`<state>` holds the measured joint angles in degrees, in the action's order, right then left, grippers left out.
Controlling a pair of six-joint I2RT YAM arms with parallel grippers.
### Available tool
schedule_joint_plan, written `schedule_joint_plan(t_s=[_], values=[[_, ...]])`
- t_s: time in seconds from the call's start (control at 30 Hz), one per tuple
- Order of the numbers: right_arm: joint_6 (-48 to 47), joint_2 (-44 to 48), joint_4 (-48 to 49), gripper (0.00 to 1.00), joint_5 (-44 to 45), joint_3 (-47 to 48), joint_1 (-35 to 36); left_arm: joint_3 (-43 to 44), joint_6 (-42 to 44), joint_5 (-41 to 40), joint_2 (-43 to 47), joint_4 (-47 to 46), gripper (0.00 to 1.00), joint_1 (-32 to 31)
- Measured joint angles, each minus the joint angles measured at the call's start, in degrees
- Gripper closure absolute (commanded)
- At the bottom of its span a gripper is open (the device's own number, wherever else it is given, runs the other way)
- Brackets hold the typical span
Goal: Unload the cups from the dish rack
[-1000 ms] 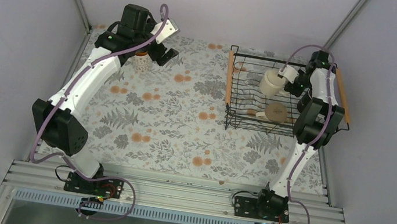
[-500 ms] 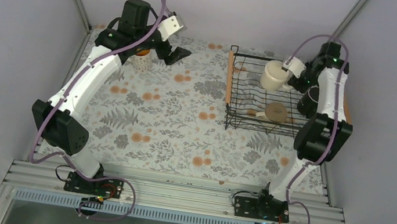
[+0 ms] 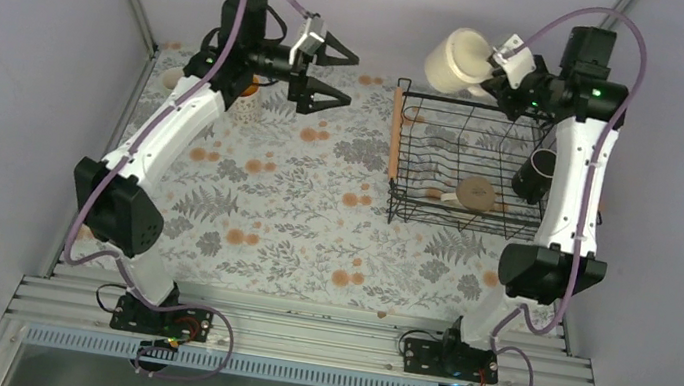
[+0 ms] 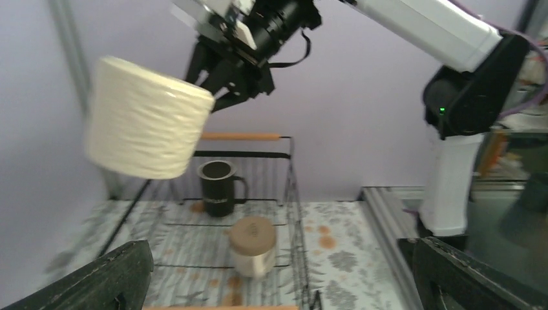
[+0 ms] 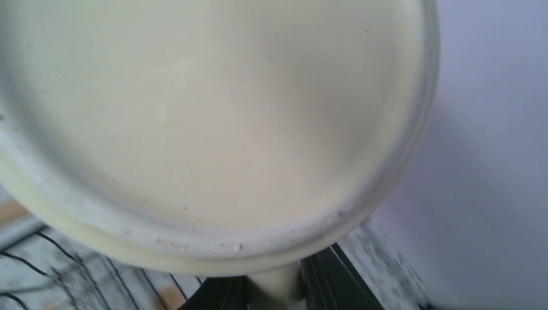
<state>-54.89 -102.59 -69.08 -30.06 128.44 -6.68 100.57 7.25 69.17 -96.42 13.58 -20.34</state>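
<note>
No text, label, brand name, number or sign could be read on anything in any of the three camera views.

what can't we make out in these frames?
Right wrist: the cream cup fills the frame, hiding most of the dish rack.
Left wrist: that cup is blurred; the right gripper contact sits behind it.
Top: the cup with orange inside is mostly under the left arm; the black cup is partly behind the right arm.
</note>
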Motion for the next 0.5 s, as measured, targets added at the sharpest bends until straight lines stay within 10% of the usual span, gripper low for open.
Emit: schedule_joint_plan(t_s=[0.5], values=[[18.75, 9.07, 12.9, 0.97, -20.55, -7.41, 7.8, 6.6, -6.47, 11.72, -9.27, -4.11, 0.0, -2.34]])
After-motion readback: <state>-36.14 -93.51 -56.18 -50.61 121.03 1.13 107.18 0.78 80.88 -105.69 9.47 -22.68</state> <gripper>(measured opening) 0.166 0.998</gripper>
